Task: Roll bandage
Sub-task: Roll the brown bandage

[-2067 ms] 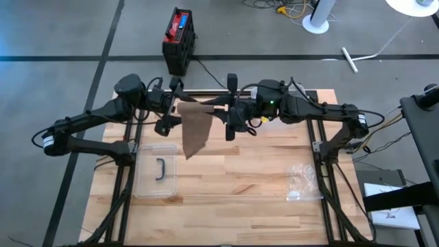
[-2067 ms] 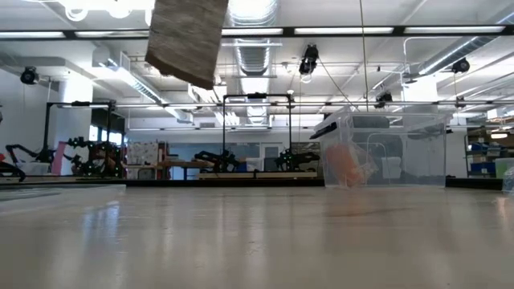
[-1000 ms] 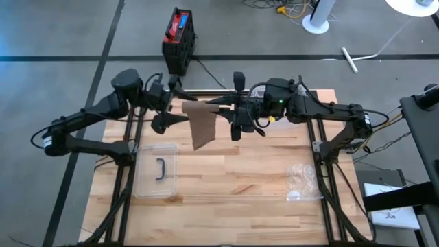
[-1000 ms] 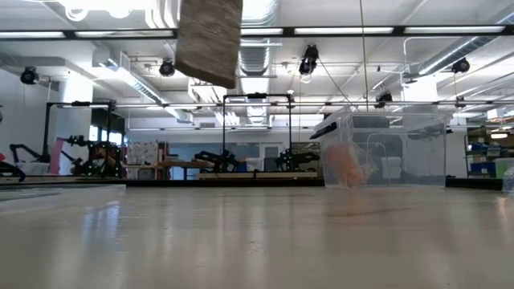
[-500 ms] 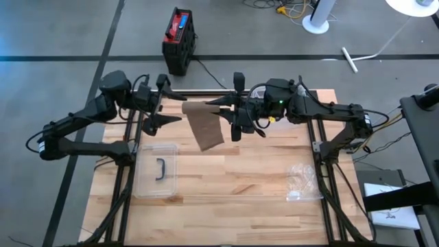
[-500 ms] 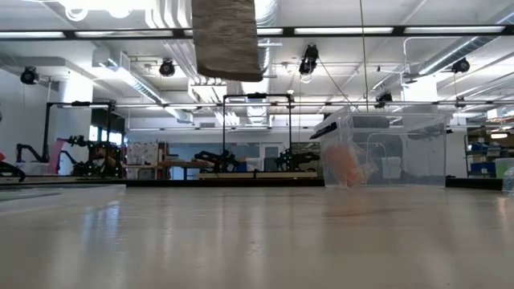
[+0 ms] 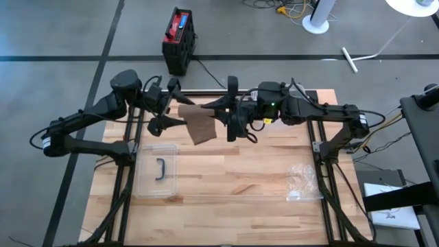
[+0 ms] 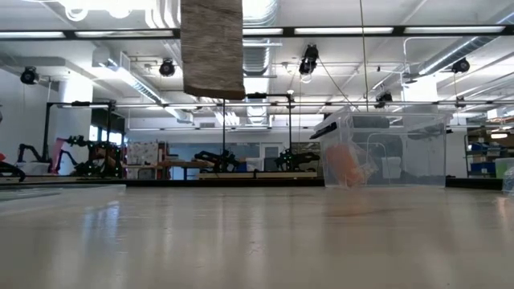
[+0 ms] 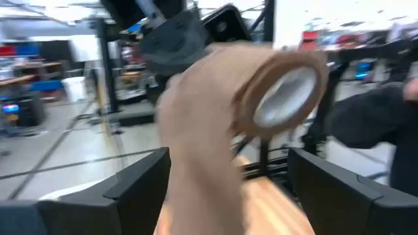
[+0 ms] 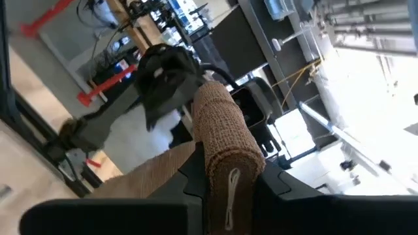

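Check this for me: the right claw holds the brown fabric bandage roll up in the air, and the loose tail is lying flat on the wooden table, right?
Not quite. The right claw does hold the brown fabric bandage roll, but the loose tail hangs in the air, well above the wooden table. The low view shows the gap.

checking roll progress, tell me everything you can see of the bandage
The bandage is tan, woven-looking elastic cloth, partly wound into a roll on a pale hollow core. The right end effector is shut on the roll, holding it in the air above the table's far side. A loose tail hangs straight down, clear of the tabletop. The left end effector stands open beside it.
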Tool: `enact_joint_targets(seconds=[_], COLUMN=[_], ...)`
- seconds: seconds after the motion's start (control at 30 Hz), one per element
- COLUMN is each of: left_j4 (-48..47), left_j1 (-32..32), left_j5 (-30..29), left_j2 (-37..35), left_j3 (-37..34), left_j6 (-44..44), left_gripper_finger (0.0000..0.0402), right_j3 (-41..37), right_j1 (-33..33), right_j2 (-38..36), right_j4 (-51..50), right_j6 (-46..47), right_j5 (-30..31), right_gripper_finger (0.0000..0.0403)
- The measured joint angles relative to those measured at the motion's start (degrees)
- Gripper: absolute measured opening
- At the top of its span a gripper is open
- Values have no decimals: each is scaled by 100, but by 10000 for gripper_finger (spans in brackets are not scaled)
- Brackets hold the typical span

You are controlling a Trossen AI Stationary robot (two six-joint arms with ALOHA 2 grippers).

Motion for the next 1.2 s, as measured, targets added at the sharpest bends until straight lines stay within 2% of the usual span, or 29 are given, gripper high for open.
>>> enact_joint_targets(seconds=[0.27,0.5,0.87,1.07,1.2], left_j4=[78,58,556,577,600], left_j1=[-2,4,7,2,2], left_j5=[477,1072,1068,690,661], left_j2=[10,-1,-16,-27,3], left_j3=[0,0,-11,-11,-11], left_j6=[-282,-658,-2527,-3096,-3235], left_gripper_finger=[280,281,308,303,292], right_j3=[0,0,13,11,11], right_j1=[0,4,2,-2,-2], right_j2=[139,179,201,201,199], right_j4=[42,12,-59,-162,-348], right_j6=[-1026,-1700,-3194,-3886,-4240], right_j5=[184,169,258,325,324], right_gripper_finger=[51,52,51,54,53])
